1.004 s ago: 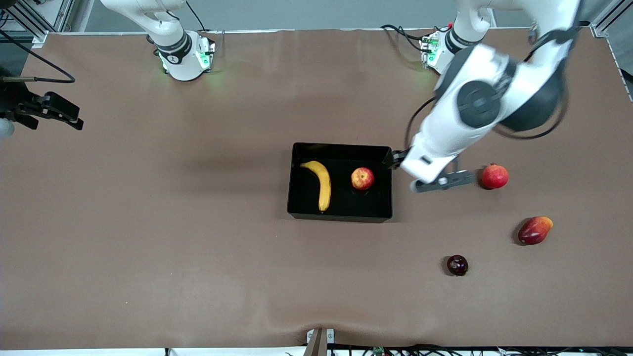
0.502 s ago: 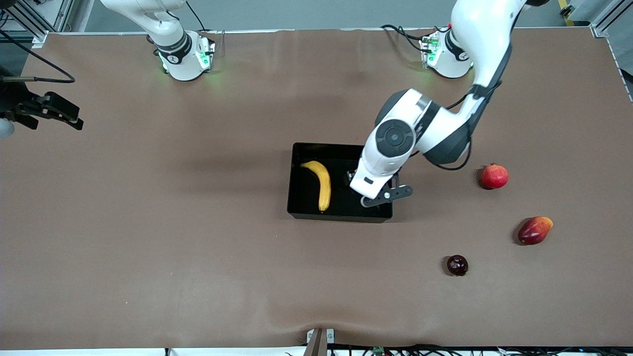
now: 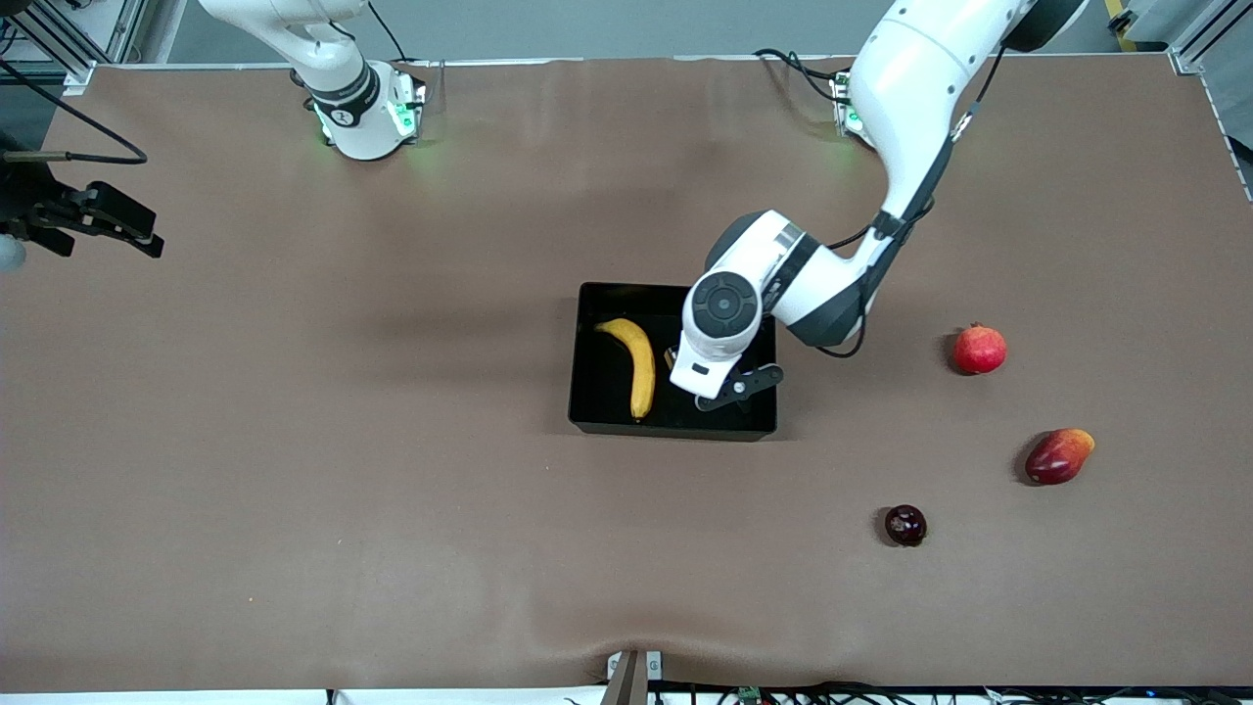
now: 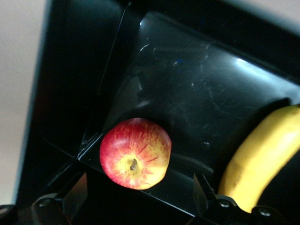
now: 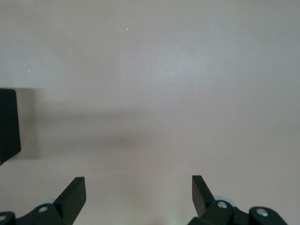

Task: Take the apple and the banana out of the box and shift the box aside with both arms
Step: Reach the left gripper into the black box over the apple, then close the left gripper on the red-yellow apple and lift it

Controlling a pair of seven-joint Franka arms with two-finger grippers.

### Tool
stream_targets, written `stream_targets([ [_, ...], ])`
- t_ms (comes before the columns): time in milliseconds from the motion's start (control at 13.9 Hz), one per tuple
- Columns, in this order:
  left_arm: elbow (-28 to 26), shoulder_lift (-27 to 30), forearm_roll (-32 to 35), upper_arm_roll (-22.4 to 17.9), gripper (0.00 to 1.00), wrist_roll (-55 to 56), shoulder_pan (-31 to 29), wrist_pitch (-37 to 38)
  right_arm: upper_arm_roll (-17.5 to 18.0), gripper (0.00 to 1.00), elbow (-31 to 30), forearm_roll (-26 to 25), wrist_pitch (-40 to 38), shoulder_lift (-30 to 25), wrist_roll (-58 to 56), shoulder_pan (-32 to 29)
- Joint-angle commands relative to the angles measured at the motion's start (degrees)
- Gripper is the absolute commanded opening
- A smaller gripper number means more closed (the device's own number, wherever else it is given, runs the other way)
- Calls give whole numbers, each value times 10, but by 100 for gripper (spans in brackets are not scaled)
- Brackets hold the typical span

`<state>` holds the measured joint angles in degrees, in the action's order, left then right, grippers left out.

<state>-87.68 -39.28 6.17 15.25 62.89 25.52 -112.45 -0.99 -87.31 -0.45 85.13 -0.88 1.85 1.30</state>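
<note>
The black box sits mid-table. The yellow banana lies in it toward the right arm's end. The red-and-yellow apple is hidden under the left wrist in the front view. In the left wrist view the apple rests on the box floor beside the banana. My left gripper hangs over the apple, open, with one finger on each side just short of it. My right gripper waits at the right arm's end of the table, open over bare table.
A red pomegranate, a red-orange mango and a dark maroon fruit lie on the table toward the left arm's end, all outside the box. The maroon fruit is nearest the front camera.
My left arm swung from beside the box, near the pomegranate, to over the box and now covers the apple in the front view. The right arm has not moved.
</note>
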Motion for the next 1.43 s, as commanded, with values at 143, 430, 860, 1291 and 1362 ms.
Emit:
stream_targets([
  [143,-11,-11,38,-5,100,22,7,-4,-1,100,7,7,4,-1,-1,-2],
  [430,-11,-24,43,-5,100,23,8,-19,0,100,7,8,3,-1,3,0],
  [860,-7,-25,49,-5,17,15,7,-20,0,100,7,8,3,-1,4,3],
  [1291,28,74,49,-7,0,-31,-6,70,-3,100,7,8,0,-1,4,-2],
  [1362,43,89,44,-7,0,-49,-17,84,-3,100,7,8,-1,-1,4,-2],
])
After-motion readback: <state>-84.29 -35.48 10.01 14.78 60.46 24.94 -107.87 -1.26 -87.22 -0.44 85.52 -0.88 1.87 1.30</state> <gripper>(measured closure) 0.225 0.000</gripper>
